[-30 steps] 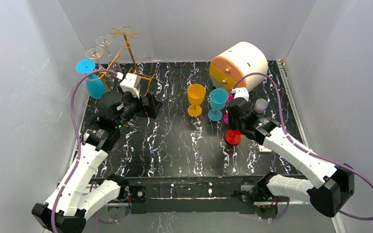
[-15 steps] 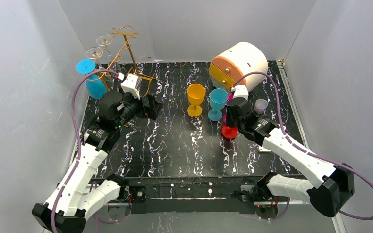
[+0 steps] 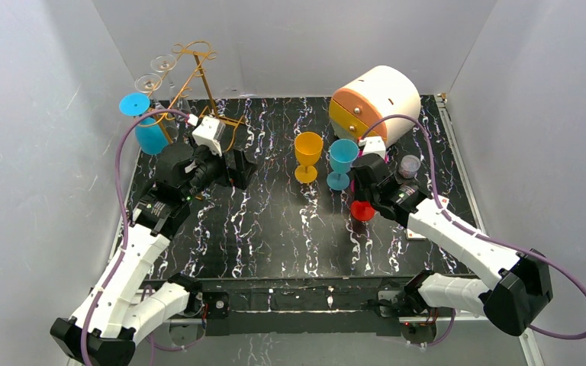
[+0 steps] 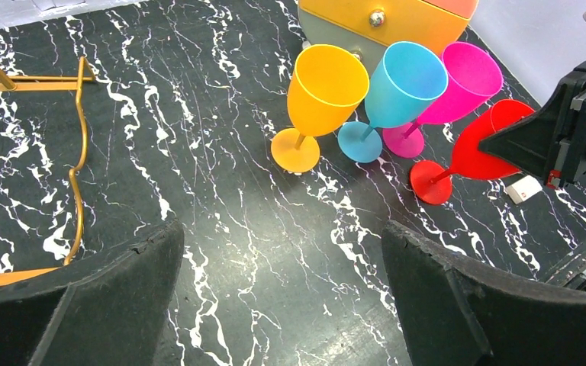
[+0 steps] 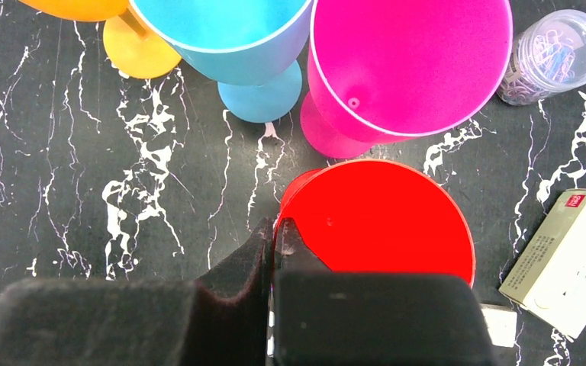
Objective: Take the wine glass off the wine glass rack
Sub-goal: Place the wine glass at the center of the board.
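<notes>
One red wine glass (image 5: 381,221), rim pinched tight in the right gripper (image 5: 275,229), has edged toward the pink glass (image 5: 412,69), likely for set-down; left gripper (image 4: 281,244) spread wide, empty.

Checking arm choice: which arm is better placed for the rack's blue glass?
Left: the open left gripper is near the rack and blue glass; the right gripper is shut on the red glass.
</notes>
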`<state>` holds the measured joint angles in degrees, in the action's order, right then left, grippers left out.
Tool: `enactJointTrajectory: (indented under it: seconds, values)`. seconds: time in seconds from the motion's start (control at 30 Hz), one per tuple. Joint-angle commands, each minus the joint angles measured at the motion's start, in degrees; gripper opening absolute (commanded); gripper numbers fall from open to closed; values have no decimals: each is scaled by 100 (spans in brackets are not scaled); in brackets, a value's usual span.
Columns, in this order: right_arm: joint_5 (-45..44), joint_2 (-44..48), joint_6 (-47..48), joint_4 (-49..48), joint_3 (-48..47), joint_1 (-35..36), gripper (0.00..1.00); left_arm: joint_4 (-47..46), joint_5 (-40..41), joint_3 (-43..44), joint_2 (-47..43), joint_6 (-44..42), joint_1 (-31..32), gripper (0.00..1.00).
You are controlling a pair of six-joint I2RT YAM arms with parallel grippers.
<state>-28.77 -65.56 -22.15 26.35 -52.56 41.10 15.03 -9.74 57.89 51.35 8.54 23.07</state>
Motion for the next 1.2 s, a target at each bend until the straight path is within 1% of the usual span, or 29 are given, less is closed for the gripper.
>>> enactJointTrajectory:
  seconds: [0.0,0.27,0.57,0.9,0.97,1.17]
  values:
    - [-85,-37,-26,-305,48,-6,1,52,-118,110,-11,-96,5,98]
    - [-154,-79,2,-245,0,-10,1,53,-169,118,-9,-115,8,98]
    - [-168,-80,-21,-81,-155,-23,6,58,-195,134,-11,-115,5,98]
    - [-120,-70,-73,-49,-220,-58,5,56,-340,151,26,-98,5,98]
    - [-127,-64,-93,23,-287,-90,1,55,-351,150,24,-104,5,98]
    - [82,34,1,145,-581,-128,1,52,-369,144,36,-115,5,98]
